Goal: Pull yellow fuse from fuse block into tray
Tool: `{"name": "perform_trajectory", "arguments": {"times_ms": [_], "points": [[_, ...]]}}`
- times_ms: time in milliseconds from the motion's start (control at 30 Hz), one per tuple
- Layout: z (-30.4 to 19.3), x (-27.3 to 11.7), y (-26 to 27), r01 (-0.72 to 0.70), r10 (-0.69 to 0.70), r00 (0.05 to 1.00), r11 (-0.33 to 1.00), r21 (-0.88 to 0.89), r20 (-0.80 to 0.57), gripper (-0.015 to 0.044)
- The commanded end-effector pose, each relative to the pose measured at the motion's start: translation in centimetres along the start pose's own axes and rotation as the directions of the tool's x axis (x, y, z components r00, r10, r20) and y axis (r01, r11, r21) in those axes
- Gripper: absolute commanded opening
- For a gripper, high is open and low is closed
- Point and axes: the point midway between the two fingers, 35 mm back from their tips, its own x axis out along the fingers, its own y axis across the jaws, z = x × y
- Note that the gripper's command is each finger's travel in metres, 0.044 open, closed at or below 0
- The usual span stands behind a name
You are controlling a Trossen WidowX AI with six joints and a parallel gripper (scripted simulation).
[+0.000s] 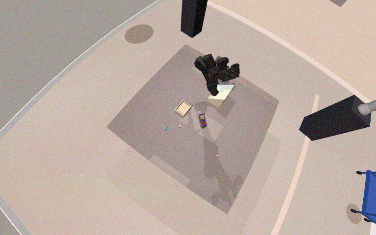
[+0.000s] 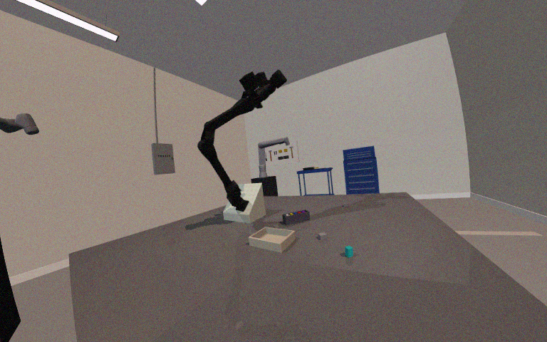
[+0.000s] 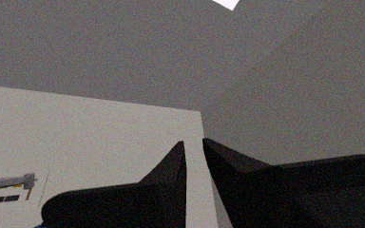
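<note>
The yellow fuse (image 1: pixel 202 118) (image 2: pixel 291 214) sits in the dark fuse block (image 2: pixel 295 218), in a row with white, blue, red and magenta ones. The pale tan tray (image 1: pixel 179 113) (image 2: pixel 264 243) stands near the block, with no fuse seen in it. My gripper (image 3: pixel 193 144) is shut to a narrow gap with nothing between its fingertips. The arm is raised high above the table, and the gripper is far from the block and the tray. In the wrist view the fingers point at the walls and ceiling. Fuse and tray are out of that view. The fingertips cannot be made out in the top and exterior views.
A cream wedge-shaped box (image 1: pixel 222 94) (image 2: pixel 258 207) stands by the arm's base, near the block. A teal piece (image 1: pixel 165 128) (image 2: pixel 348 251) and a small grey cube (image 1: pixel 180 125) (image 2: pixel 320 236) lie beyond the tray. Another grey cube (image 1: pixel 217 155) lies farther off.
</note>
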Motion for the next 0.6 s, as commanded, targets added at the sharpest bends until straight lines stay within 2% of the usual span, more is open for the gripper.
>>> {"name": "perform_trajectory", "arguments": {"times_ms": [0, 267, 467, 567], "points": [[-7.6, -0.2, -1.8, 0.114, -0.064, 0.971, 0.971, 0.210, -0.229, 0.0074], [-19.5, -3.4, -3.7, 0.427, -0.134, 0.804, 0.808, 0.406, -0.579, 0.0074], [-27.4, -8.0, -4.1, 0.673, -0.149, 0.595, 0.630, 0.388, -0.790, 0.0074], [-31.0, -11.0, -4.2, 0.795, -0.146, 0.459, 0.507, 0.332, -0.876, 0.0074]]}}
